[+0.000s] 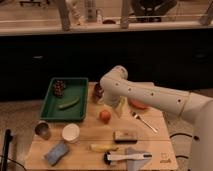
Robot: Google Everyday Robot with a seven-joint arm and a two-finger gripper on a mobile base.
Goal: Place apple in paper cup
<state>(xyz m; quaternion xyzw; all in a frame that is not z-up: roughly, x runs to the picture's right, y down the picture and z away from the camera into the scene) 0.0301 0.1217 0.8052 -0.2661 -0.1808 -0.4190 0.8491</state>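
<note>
The apple (104, 116), small and orange-red, lies on the wooden table near its middle. The paper cup (71, 132), white with a wide rim, stands upright and empty to the apple's lower left, just below the green tray. My white arm reaches in from the right and bends above the table's far side. My gripper (120, 106) hangs down from it, just right of the apple and slightly above it. It holds nothing that I can see.
A green tray (50, 111) at the left holds a dark cluster and a green vegetable. A metal cup (42, 130) stands left of the paper cup. A dark reddish bowl (98, 92), orange plate (139, 104), fork (145, 122), banana (102, 147), blue sponge (56, 152) and brown bar (125, 136) lie around.
</note>
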